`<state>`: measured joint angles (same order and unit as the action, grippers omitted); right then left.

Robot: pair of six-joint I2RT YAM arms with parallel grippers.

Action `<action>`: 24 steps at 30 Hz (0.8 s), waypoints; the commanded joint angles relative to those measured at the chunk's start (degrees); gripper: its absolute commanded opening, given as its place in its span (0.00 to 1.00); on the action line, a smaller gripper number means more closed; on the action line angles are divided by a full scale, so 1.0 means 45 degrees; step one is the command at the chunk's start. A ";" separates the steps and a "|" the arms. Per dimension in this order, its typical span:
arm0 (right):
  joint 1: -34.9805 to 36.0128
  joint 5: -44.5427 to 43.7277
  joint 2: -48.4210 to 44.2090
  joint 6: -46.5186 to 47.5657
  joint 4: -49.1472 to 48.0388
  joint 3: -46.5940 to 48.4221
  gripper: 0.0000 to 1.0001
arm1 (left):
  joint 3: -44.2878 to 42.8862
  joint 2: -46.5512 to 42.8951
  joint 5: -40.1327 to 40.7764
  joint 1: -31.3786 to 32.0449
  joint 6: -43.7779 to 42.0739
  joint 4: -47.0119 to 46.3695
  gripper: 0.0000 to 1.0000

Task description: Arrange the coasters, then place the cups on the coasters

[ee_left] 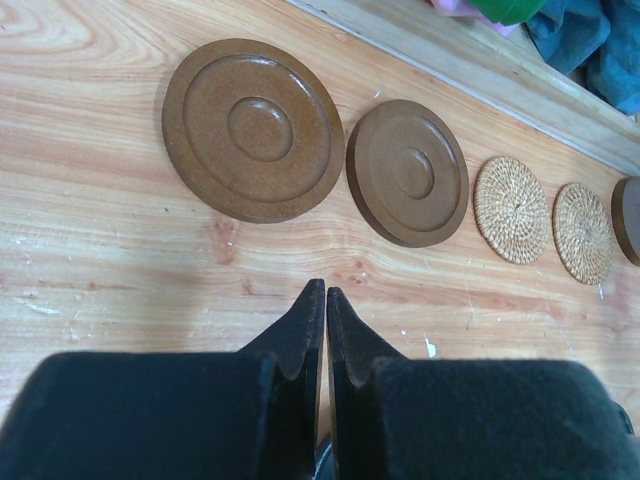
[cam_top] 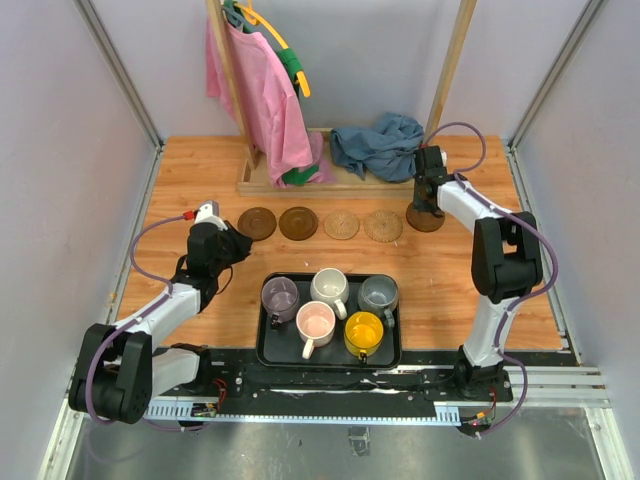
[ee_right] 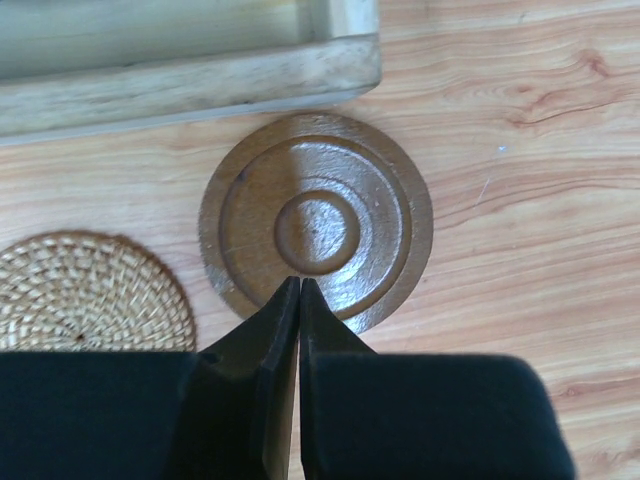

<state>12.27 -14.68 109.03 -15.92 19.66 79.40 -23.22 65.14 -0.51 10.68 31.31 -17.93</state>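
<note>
Five coasters lie in a row across the table: two dark brown point(cam_top: 257, 222) point(cam_top: 298, 223), two tan woven point(cam_top: 341, 224) point(cam_top: 383, 226), and one dark brown point(cam_top: 425, 217) at the right end. Five cups stand on the black tray point(cam_top: 268, 352): purple-grey point(cam_top: 279, 297), white point(cam_top: 329, 287), grey-blue point(cam_top: 378, 294), pink point(cam_top: 315, 323) and yellow point(cam_top: 364, 333). My left gripper point(ee_left: 325, 290) is shut and empty, just short of the two left coasters point(ee_left: 253, 128) point(ee_left: 407, 171). My right gripper point(ee_right: 300, 282) is shut, its tips over the near rim of the right-end coaster point(ee_right: 316, 222).
A wooden rack base point(cam_top: 300, 180) runs along the back behind the coasters, holding a pink garment point(cam_top: 255, 90) and a blue cloth point(cam_top: 378, 145). In the right wrist view that base point(ee_right: 180, 75) lies close behind the coaster. Walls close in the table's left and right sides.
</note>
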 commanded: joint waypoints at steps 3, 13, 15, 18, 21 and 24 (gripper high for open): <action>-0.0660 0.0491 0.0809 -0.0289 0.0204 0.0661 0.03 | 0.0042 -0.0024 -0.0161 -0.0038 -0.0097 -0.0444 0.08; -0.0923 0.1275 0.1771 -0.0487 -0.0033 0.0611 0.03 | -0.0015 -0.0015 -0.0141 -0.0029 -0.0102 -0.0380 0.07; -0.0912 0.1344 0.1797 -0.0545 -0.0019 0.0472 0.02 | -0.0062 -0.0014 -0.0125 -0.0020 -0.0102 -0.0370 0.08; -0.0912 0.1352 0.1572 -0.0712 -0.0051 0.0006 0.02 | -0.0093 -0.0013 -0.0122 -0.0040 -0.0121 -0.0380 0.07; -0.0916 0.1280 0.1165 -0.0928 -0.0057 -0.0667 0.01 | -0.0114 -0.0003 -0.0112 -0.0031 -0.0122 -0.0373 0.08; -0.0917 0.1363 0.0590 -0.1164 -0.0164 -0.1450 0.01 | -0.0094 0.0018 -0.0120 -0.0030 -0.0112 -0.0373 0.07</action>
<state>8.95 -9.58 114.06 -18.76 16.01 77.97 -23.22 65.14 -0.75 10.68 31.29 -17.91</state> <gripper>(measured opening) 0.016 0.075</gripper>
